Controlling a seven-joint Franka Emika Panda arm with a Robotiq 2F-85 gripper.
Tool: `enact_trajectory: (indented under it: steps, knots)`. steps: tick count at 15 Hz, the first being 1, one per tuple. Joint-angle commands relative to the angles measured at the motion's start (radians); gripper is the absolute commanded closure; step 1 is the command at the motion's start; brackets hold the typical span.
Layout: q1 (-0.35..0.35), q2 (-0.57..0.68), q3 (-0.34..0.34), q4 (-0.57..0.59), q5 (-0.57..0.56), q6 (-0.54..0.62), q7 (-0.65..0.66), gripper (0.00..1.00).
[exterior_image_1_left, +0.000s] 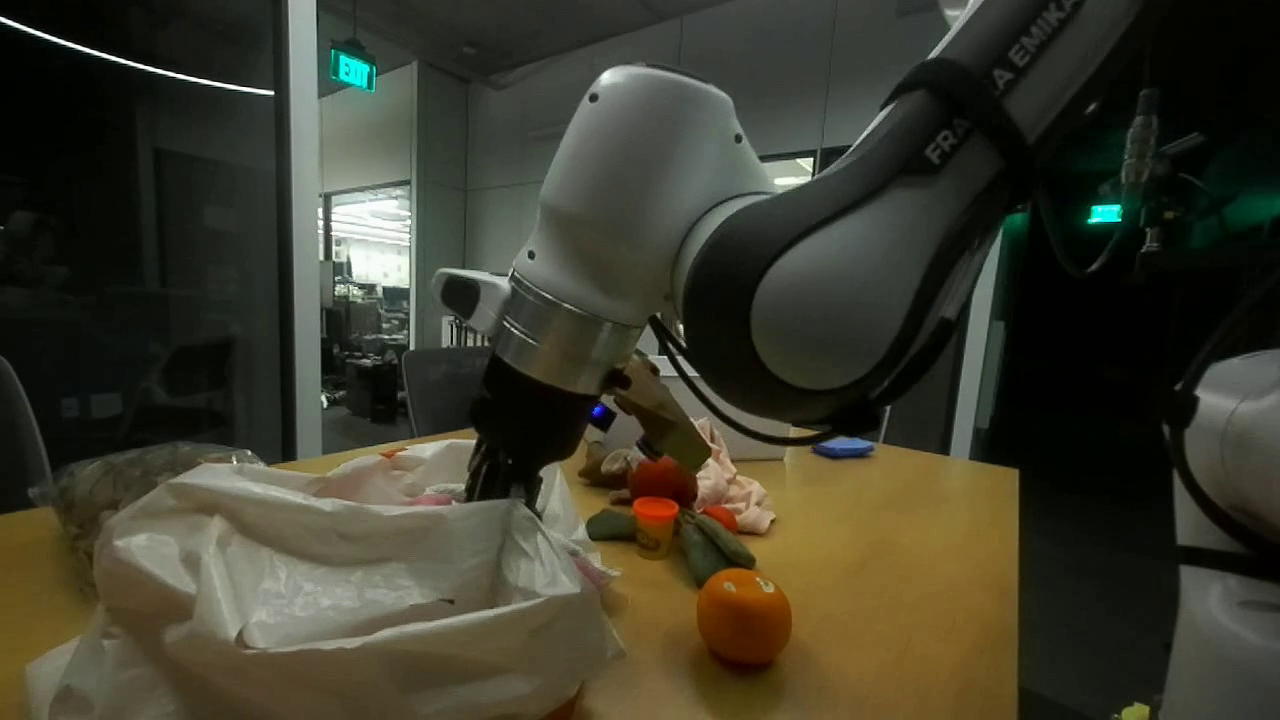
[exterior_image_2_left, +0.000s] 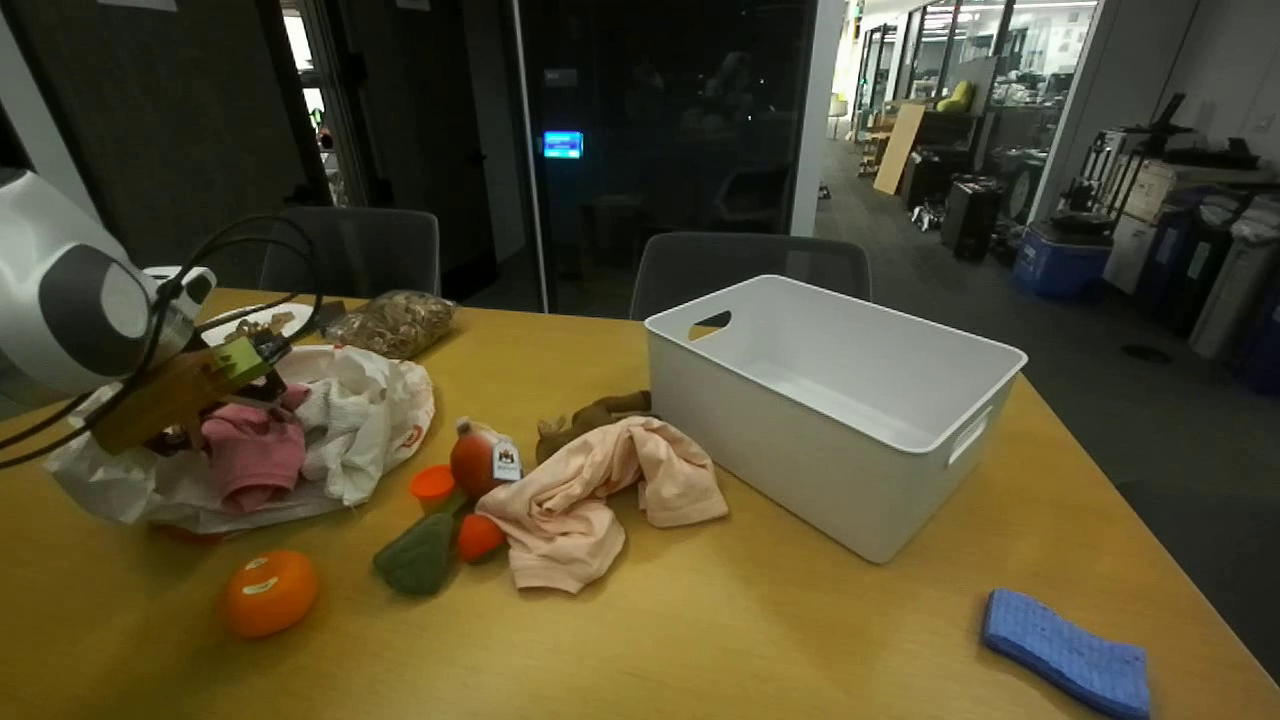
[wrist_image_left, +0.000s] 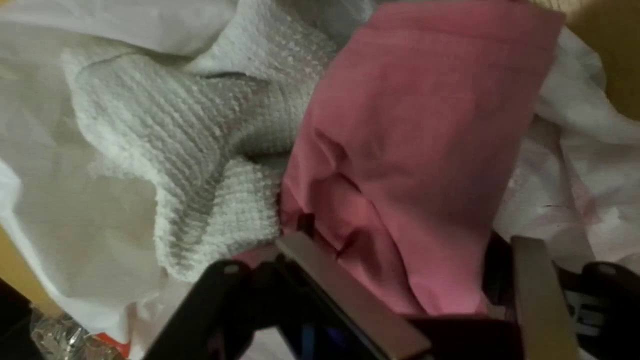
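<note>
Though behind bag (exterior_image_1_left: 380, 655) in an exterior view, cloth (wrist_image_left: 430, 125) under splayed tool (wrist_image_left: 410, 240), wrist view

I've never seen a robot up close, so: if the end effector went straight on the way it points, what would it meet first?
Probably the pink cloth, which lies straight ahead of the open end effector in the wrist view. Whether they touch now, I can't tell.
</note>
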Motion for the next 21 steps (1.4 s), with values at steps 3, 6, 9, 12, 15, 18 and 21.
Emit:
enact_trajectory:
  steps: [3, 6, 9, 12, 15, 18, 21]
  knots:
    - [-0.013, -0.260, -0.067, -0.108, 0.021, -0.098, -0.006, 0.00]
    - [-0.045, -0.372, -0.132, -0.161, 0.018, -0.107, -0.006, 0.00]
    - [-0.130, -0.413, -0.191, -0.142, 0.000, -0.133, 0.008, 0.00]
    - [-0.217, -0.440, -0.259, -0.148, 0.000, -0.126, 0.010, 0.00]
    - [-0.274, -0.427, -0.336, -0.148, 0.022, -0.141, -0.006, 0.00]
    - [-0.325, -0.376, -0.402, -0.154, 0.015, -0.128, -0.033, 0.00]
    - [-0.364, -0.298, -0.455, -0.161, 0.003, -0.098, -0.074, 0.00]
